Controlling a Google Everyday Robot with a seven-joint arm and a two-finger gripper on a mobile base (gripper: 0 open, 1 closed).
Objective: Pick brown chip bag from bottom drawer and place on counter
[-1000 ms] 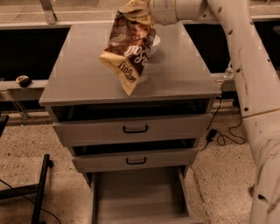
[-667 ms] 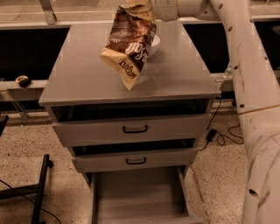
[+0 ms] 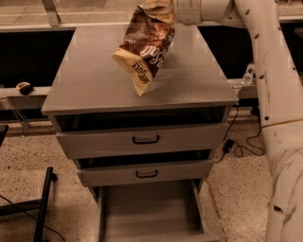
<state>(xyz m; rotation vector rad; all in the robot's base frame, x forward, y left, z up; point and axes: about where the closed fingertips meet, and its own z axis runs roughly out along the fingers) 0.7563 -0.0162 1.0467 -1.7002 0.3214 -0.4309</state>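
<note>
compared with a second ago, the brown chip bag hangs a touch higher and has shifted slightly right; the gripper stays at the top edge of view, jaws pinching the bag's crumpled top. the bag is dark brown foil with cream edges, tilted, and hangs over the middle of the counter; whether its lower corner touches cannot be told. its white lettering is inverted and unreadable. the bottom drawer stands pulled out.
</note>
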